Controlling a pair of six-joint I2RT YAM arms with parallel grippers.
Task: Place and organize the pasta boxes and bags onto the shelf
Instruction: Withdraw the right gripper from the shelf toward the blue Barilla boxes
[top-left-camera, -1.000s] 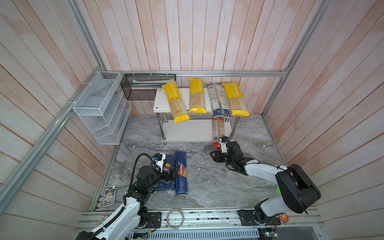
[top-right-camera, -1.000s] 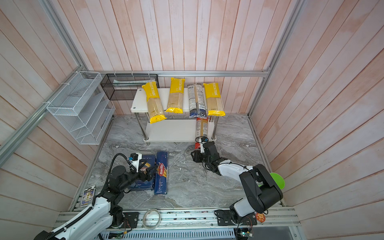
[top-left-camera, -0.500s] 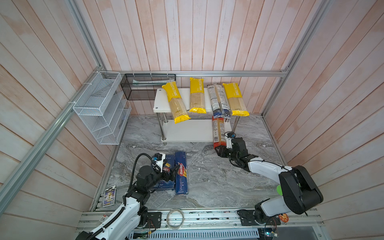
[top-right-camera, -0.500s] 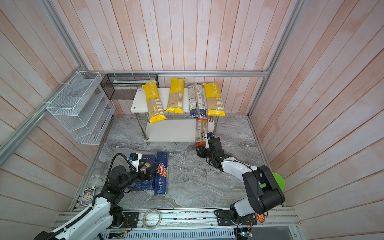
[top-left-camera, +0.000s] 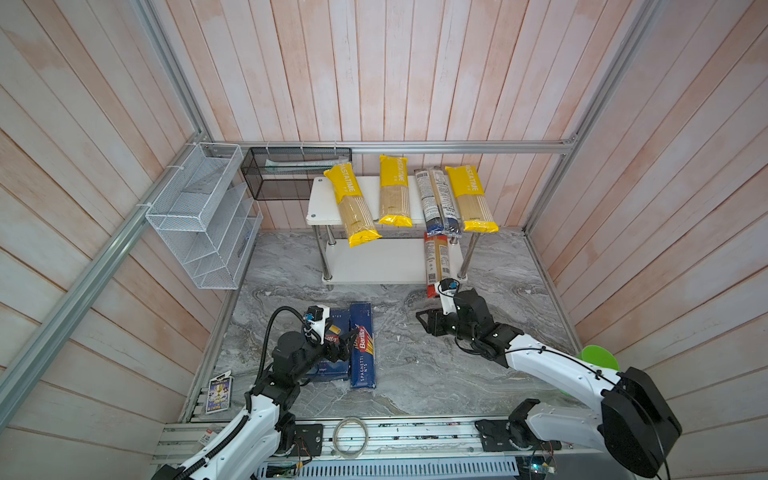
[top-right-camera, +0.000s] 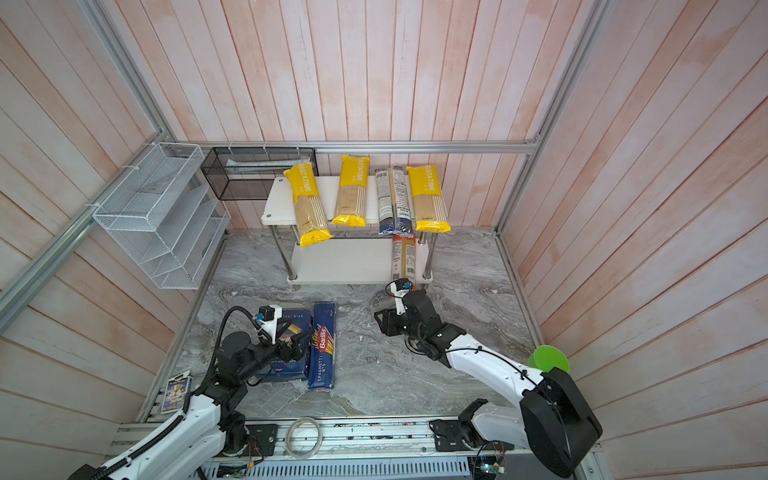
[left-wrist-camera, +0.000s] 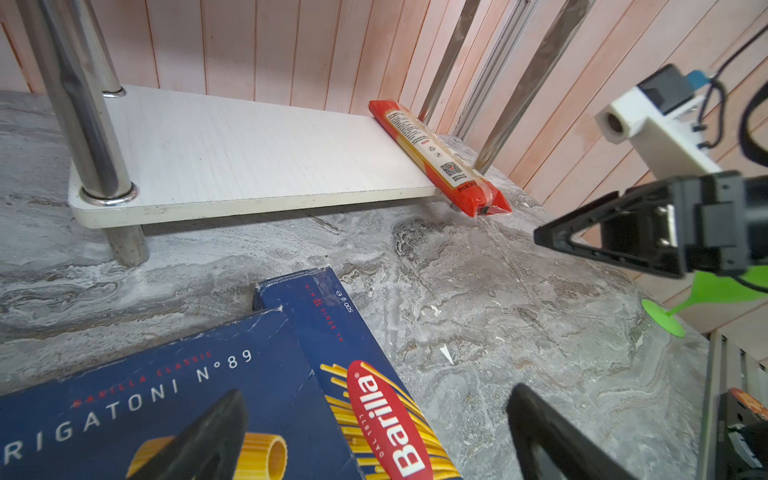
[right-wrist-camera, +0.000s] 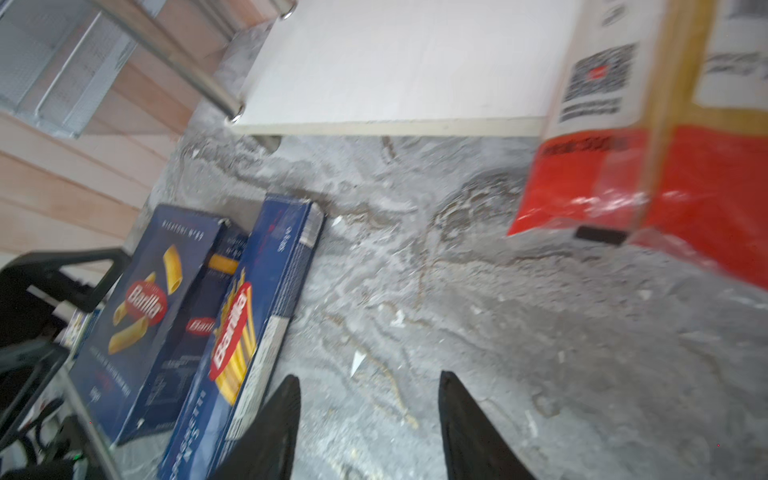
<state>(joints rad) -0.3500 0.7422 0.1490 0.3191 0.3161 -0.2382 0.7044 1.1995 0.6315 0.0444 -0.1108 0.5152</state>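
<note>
Three yellow bags (top-left-camera: 351, 203) and a dark blue and clear bag (top-left-camera: 436, 201) lie across the top tier of the white shelf (top-left-camera: 320, 199). A red-ended bag (top-left-camera: 436, 262) (right-wrist-camera: 644, 145) rests on the lower tier at the right, its end overhanging the front edge. On the floor lie the wide rigatoni box (left-wrist-camera: 145, 395) and the narrow spaghetti box (top-left-camera: 361, 349) side by side. My left gripper (top-left-camera: 349, 340) (left-wrist-camera: 378, 392) hovers open over both boxes. In front of the red bag my right gripper (top-left-camera: 422, 321) (right-wrist-camera: 370, 376) points left, open and holding nothing.
A white wire organiser (top-left-camera: 199, 216) hangs on the left wall and a black mesh basket (top-left-camera: 291, 174) sits behind the shelf. A green object (top-left-camera: 598, 357) stands by the right wall. A card (top-left-camera: 219, 390) and a tape ring (top-left-camera: 351, 432) lie at the front.
My right gripper has drawn back from the red-ended bag's end toward the front left. The bag stays on the lower tier. The left arm has not moved.
</note>
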